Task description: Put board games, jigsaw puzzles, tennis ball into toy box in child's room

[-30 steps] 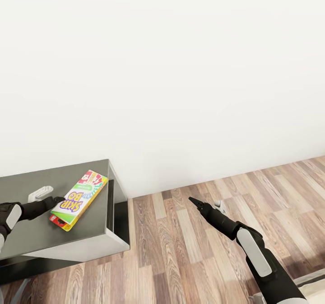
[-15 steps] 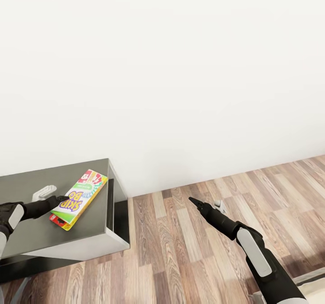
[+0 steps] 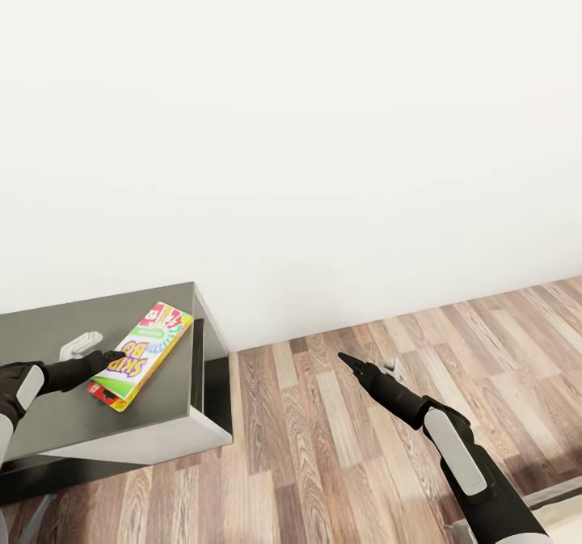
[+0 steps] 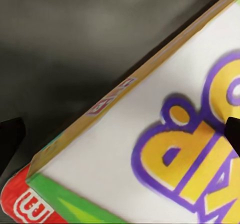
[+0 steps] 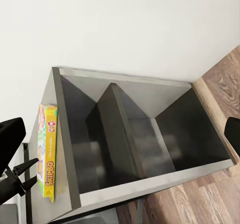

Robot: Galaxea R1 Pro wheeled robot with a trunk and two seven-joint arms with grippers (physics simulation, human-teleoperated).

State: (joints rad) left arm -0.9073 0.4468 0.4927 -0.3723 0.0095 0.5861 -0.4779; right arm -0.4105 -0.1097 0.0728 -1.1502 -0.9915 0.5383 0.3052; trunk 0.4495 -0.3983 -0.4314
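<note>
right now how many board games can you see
1: the board game lies flat on the dark-topped cabinet, at the left gripper. Others may be out of frame.

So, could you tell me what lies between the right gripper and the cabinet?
In the head view, only bare wooden floor separates the right gripper from the cabinet.

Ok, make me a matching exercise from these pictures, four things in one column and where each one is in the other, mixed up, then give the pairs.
Things:
1. board game
2. left gripper
3. right gripper
4. dark-topped cabinet

Places:
A. held out over the wooden floor, touching nothing
B. lying flat on the dark cabinet top
C. standing against the white wall, at the left of the head view
D. at the near edge of the game box

Pairs: 1-B, 2-D, 3-A, 4-C
</note>
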